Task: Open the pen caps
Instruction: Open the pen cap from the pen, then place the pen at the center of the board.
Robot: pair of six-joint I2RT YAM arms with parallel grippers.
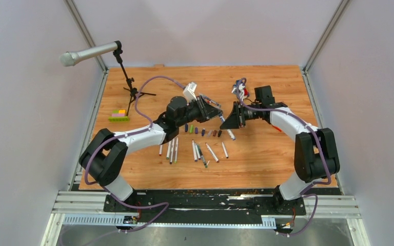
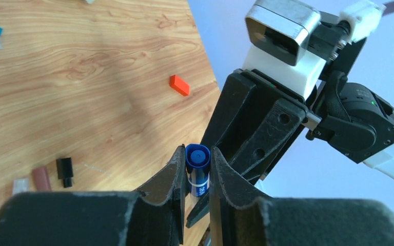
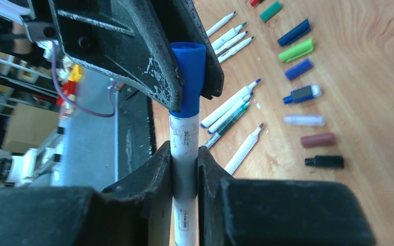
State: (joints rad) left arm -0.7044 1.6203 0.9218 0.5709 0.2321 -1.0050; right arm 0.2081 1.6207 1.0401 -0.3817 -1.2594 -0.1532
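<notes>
My left gripper (image 1: 215, 111) and right gripper (image 1: 230, 121) meet above the middle of the table, both on one pen. In the left wrist view my left gripper (image 2: 198, 155) is shut on the pen's blue cap (image 2: 197, 157). In the right wrist view my right gripper (image 3: 184, 152) is shut on the pen's white barrel (image 3: 183, 138), and the blue cap (image 3: 189, 77) sits on the barrel between the left fingers (image 3: 118, 46). Several uncapped pens (image 1: 195, 151) lie in a row near the front. Loose caps (image 1: 202, 131) lie in a row behind them, also in the right wrist view (image 3: 296, 50).
A microphone (image 1: 90, 53) on a black stand (image 1: 128, 84) is at the back left, with a green-yellow brick bar (image 1: 119, 116) beside it. A toy car (image 1: 241, 89) lies behind the grippers. An orange block (image 2: 179, 85) lies on the wood.
</notes>
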